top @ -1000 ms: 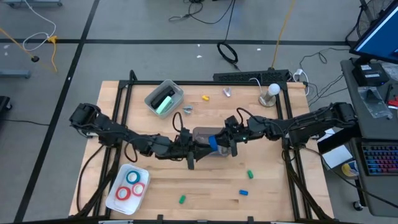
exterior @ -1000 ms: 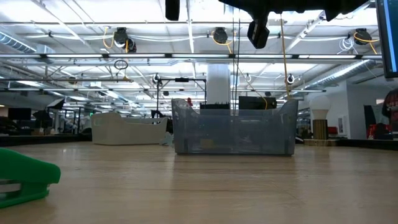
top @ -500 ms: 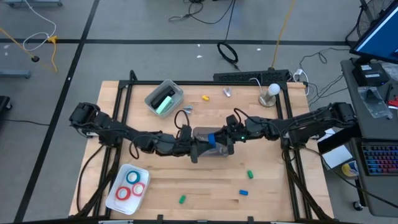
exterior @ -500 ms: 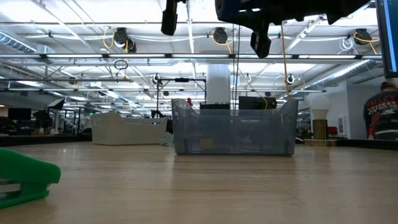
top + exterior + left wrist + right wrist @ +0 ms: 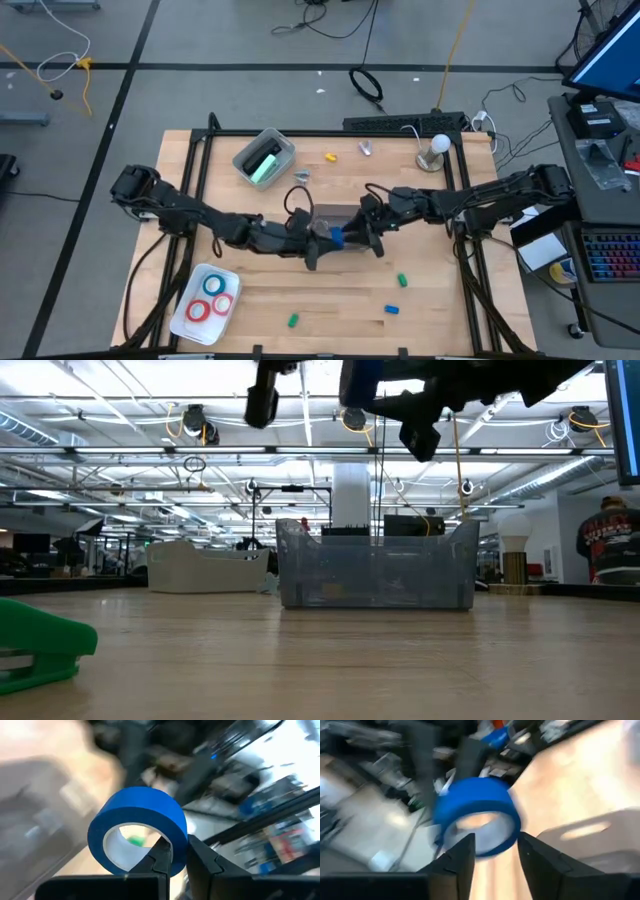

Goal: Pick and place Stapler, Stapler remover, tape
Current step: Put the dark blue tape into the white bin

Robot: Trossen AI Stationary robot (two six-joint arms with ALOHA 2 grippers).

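Blue tape now lower; one roll

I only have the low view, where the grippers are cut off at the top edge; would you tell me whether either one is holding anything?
Observer: Yes, the left gripper is pinched on the wall of a blue tape roll.
Operator: Thank you. And the right gripper?
Observer: The right gripper has its fingers apart, with that roll just ahead of them.
Operator: Where over the table is this?
Observer: In the high view, the two grippers meet over the grey bin in the middle of the table.
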